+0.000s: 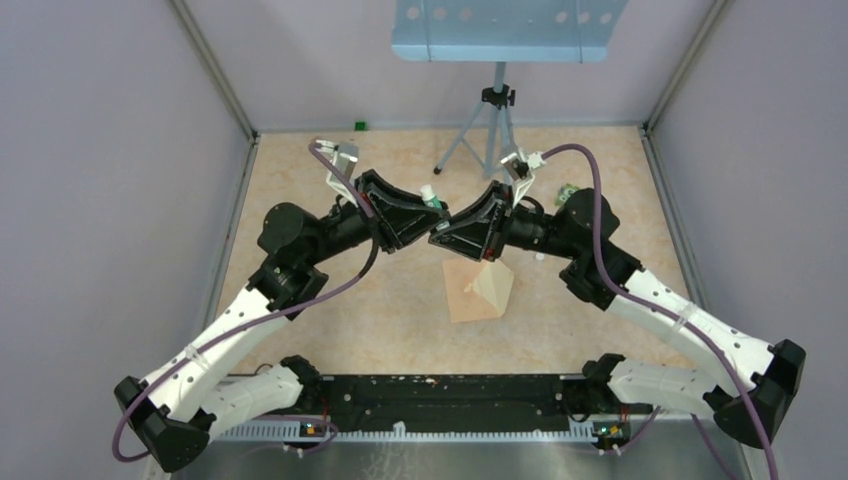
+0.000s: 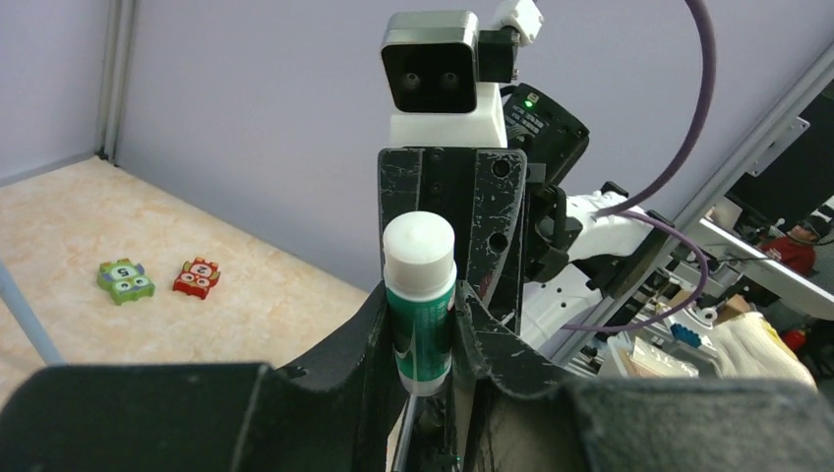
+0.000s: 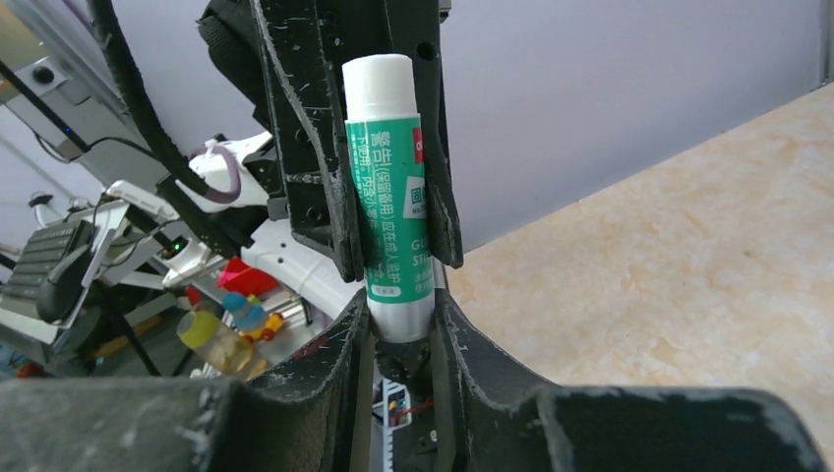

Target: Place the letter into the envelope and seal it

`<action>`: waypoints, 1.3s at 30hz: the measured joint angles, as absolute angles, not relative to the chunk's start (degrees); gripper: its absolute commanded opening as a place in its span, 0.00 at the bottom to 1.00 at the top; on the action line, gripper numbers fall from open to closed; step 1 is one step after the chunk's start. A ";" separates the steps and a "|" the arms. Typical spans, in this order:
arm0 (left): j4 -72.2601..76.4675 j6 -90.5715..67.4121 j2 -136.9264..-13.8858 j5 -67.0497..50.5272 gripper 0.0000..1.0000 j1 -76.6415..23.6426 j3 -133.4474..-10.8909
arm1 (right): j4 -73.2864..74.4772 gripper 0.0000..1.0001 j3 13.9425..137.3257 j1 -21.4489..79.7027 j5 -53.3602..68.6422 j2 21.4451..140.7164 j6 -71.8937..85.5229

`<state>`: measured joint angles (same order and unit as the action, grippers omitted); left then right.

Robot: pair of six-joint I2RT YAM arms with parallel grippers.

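1. Nearest both wrist lenses: my own fingers (image 2: 366, 339), closed on one glue stick (image 3: 393, 197).
2. Left gripper (image 2: 423, 320) pinches the green barrel just under the white cap (image 2: 420, 246). Right gripper (image 3: 398, 329) pinches the bottom end. Each pair of jaws stands only as far apart as the barrel is thick, with nothing else held.
3. Stick is roughly upright, cap on top, crosswise to both sets of fingers. The grippers point at each other, tips almost meeting.
4. Envelope (image 1: 462, 295) lies flat on the table (image 1: 350, 300). From the envelope, the stick hangs beyond the far edge, slightly to the left, raised off the surface. I cannot tell how high.
5. Letter (image 1: 497, 285): a pale wedge at the envelope's right edge, touching or overlapping it. I cannot tell whether it is tucked inside or lying on top, and the flap is not clear from above.
6. Key relation: from the stick, the envelope lies toward my bases and a little right. My right gripper is the nearer one, its body about over the envelope's far edge; the left stands further left.
7. Envelope's long axis seems to run away from the bases, slightly tilted. It looks nearly square in this view, so confidence is low.
8. Judgement: this is glue preparation, with the cap on and nothing sealed yet. The cap should come off along the stick's own axis, then the stick goes down and nearer. Risk: the barrel slips in a shallow pinch.
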<state>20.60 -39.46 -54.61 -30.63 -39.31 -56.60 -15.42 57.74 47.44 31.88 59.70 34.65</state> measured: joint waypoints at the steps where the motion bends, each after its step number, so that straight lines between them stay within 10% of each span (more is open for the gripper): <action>1: 20.82 -39.38 -54.43 -30.89 0.00 -39.42 -56.55 | -15.59 0.40 57.76 47.46 32.45 59.66 34.63; 5: 19.14 -38.30 -54.26 -28.38 0.00 -39.29 -56.60 | -10.39 0.74 58.33 47.46 30.02 58.24 30.83; 9: 11.07 -37.28 -55.83 -21.06 0.00 -39.05 -59.72 | -1.48 0.79 60.01 47.86 20.71 55.37 23.38; 23: -8.86 -39.46 -65.58 -6.55 0.00 -39.03 -70.52 | 5.80 0.75 61.19 60.53 -25.74 61.82 -0.58; 39: -11.62 -43.46 -67.68 -4.60 0.00 -39.03 -70.52 | -0.97 0.50 66.35 62.52 -29.91 71.55 -5.61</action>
<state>-11.62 -43.46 -67.68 -4.60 -39.03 -70.52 -0.97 66.35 62.52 -29.91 71.55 -5.61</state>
